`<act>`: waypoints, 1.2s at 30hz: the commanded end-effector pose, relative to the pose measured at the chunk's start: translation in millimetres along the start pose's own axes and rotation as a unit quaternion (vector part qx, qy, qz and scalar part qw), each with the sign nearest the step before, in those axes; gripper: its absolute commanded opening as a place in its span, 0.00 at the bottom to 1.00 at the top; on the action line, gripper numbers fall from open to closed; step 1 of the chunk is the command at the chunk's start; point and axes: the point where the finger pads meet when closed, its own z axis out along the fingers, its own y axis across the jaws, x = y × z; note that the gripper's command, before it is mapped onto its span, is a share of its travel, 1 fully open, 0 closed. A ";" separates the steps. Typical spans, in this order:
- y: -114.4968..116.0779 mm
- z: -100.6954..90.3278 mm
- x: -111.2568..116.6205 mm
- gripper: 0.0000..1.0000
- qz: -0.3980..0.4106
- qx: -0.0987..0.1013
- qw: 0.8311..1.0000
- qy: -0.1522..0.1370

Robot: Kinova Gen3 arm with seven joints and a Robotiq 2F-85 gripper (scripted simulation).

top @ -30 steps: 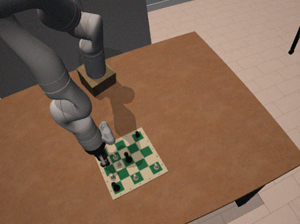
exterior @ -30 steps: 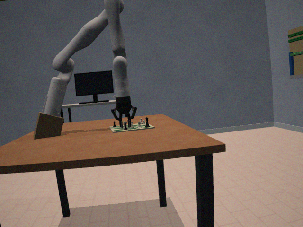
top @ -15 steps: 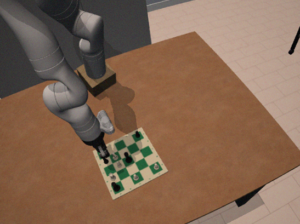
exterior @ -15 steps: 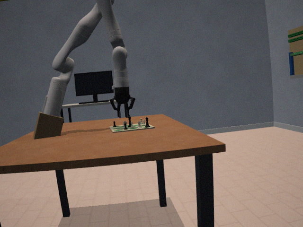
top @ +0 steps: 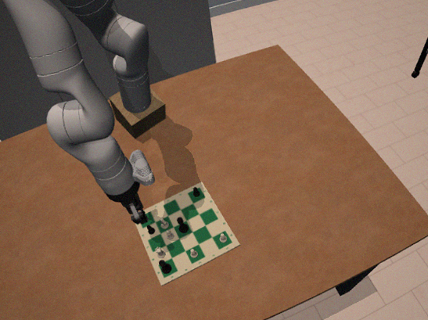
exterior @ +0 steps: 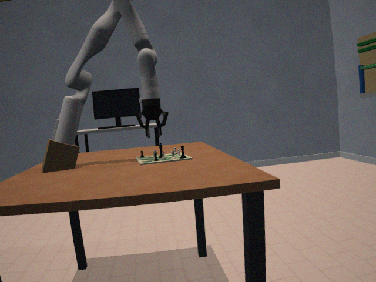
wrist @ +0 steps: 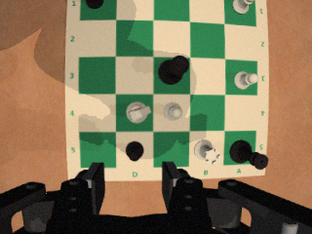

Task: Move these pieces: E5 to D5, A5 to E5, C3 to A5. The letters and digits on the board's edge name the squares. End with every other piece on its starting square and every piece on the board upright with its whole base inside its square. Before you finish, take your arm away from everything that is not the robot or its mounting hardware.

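Black pawn [top: 151, 230] [exterior: 155, 157] [wrist: 135, 150] stands on D5, along the board's [top: 163, 280] [exterior: 141, 163] [wrist: 73, 171] fifth-row edge, so one move looks done. Claw [top: 138, 217] [exterior: 154, 136] [wrist: 133, 176] hangs open, empty. Left: corner A5's tall black piece [top: 165, 267] [exterior: 183, 152] [wrist: 241, 151] to E5, then central C3's black piece [top: 182, 226] [exterior: 160, 151] [wrist: 170, 73] to A5.

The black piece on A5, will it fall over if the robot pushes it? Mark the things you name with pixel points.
It might: the black piece [top: 165, 267] [exterior: 183, 152] [wrist: 240, 151] is tall and thin above its base, so a push up high could tip it. A low push would more likely slide it on its wide base. If it fell, its round base might let it roll.
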 end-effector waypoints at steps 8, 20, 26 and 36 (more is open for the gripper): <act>0.6 -2.0 -2.5 1.00 0.002 -0.002 1.000 -0.003; 0.6 -2.0 -2.5 1.00 0.002 -0.002 1.000 -0.003; 1.3 -2.0 -2.7 1.00 0.007 -0.002 1.000 -0.003; 10.8 -2.0 -5.3 1.00 0.073 0.000 0.997 -0.004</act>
